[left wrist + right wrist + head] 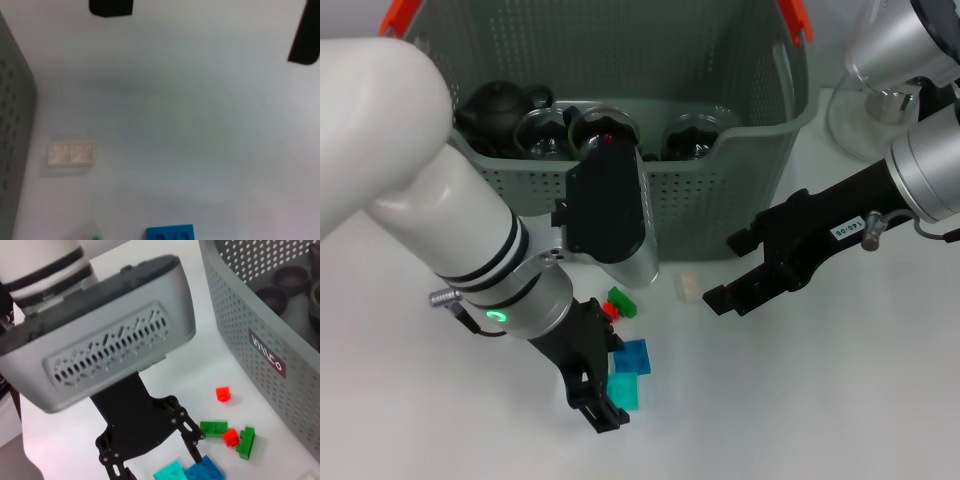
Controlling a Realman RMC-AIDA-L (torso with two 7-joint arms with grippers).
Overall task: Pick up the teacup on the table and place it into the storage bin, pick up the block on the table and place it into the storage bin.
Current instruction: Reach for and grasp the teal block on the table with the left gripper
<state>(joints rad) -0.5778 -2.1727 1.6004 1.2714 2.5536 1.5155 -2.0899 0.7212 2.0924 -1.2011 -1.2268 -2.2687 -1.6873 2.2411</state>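
Hovering over teal and blue plastic blocks on the white table: left hand, fingers apart; right hand apart, beside grey-green perforated plastic storage bin.

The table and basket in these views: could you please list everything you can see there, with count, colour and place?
storage bin: one, grey-green with orange handle ends, at the table's far side
teapot: one, black, inside the bin
glass cups: several, clear, inside the bin
blue block: one, beside the left pincer
teal block: one, next to the blue one
green blocks: two, before the bin
red blocks: two, near the green ones
white block: one, before the bin
glass vessel: one, clear, right of the bin
left pincer: open, over the blocks
right pincer: open, near the white block
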